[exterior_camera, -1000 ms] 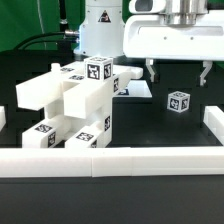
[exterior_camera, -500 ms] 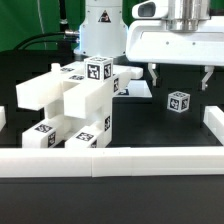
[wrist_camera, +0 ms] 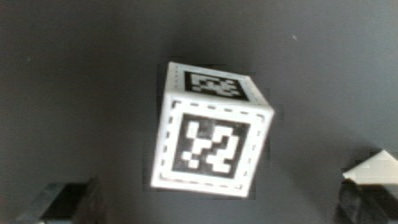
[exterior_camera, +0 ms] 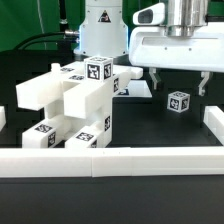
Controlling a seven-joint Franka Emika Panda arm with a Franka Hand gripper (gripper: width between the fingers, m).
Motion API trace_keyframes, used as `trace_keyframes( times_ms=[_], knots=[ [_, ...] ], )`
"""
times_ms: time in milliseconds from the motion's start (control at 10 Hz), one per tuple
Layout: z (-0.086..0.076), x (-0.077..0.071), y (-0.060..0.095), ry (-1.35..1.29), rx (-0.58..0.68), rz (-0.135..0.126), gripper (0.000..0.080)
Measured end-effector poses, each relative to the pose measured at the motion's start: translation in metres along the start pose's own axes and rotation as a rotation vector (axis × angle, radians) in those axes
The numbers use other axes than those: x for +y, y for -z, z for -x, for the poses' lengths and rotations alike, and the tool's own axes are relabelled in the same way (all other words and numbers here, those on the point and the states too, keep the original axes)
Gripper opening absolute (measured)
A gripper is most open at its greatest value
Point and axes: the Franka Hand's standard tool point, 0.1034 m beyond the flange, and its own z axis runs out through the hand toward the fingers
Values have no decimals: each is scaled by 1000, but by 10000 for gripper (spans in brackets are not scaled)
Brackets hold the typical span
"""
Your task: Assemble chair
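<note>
A partly joined chair (exterior_camera: 75, 105) of chunky white tagged pieces stands at the exterior view's left on the black table. A small white tagged cube (exterior_camera: 177, 102) lies alone at the exterior view's right. My gripper (exterior_camera: 178, 86) hangs just above the cube, open, with a finger on each side of it and not touching. In the wrist view the cube (wrist_camera: 214, 135) fills the middle, showing two tags, and dark fingertips (wrist_camera: 54, 203) show at either lower corner with the cube between them.
A long low white rail (exterior_camera: 110, 162) runs along the table's near edge, with short white blocks at both ends (exterior_camera: 214, 124). The white robot base (exterior_camera: 100, 30) stands behind the chair. A flat white tagged piece (exterior_camera: 133, 91) lies behind the chair.
My gripper has moved down, closer over the small cube. The cube and the chair have not moved.
</note>
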Motion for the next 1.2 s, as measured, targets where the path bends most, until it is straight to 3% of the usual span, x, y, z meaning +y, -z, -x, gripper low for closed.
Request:
trace_keyframes(
  times_ms=[500, 600, 700, 800, 900, 1100, 1200],
  knots=[
    [13, 8, -19, 13, -17, 39, 649],
    [13, 9, -20, 14, -18, 40, 556],
    [13, 9, -20, 15, -18, 40, 373],
    [13, 9, -20, 15, -18, 41, 373],
    [13, 9, -20, 15, -18, 41, 281],
    [12, 8, -17, 30, -21, 38, 281],
    [9, 4, -7, 53, -29, 25, 281]
  ],
)
